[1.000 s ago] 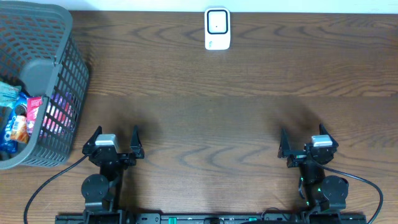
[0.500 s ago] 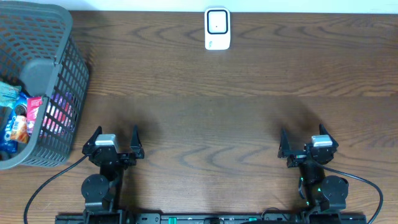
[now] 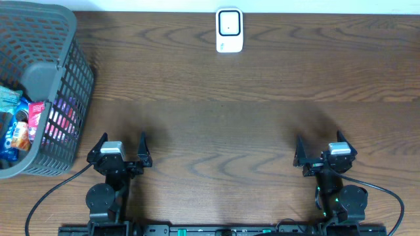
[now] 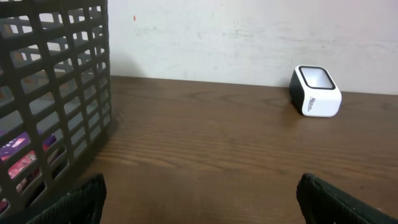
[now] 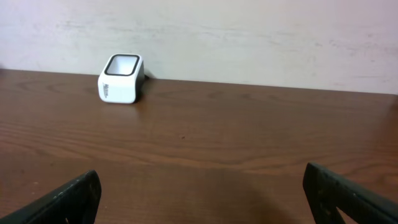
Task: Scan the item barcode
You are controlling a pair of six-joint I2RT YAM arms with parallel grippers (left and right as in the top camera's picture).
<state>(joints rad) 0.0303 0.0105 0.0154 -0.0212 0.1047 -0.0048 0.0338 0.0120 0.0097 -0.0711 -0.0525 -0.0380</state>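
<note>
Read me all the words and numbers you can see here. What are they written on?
No text here can be read for sure.
White scanner: a small dark mark on its front side, too blurred to read.
Packets in the grey basket: coloured print, too small to read.
Table: no writing on it.

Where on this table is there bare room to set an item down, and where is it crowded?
Free: the broad table wood between the scanner at the far edge and the open left gripper and right gripper at the near edge, plus everything right of the scanner. Crowded: the left end, where the basket of packets stands.
</note>
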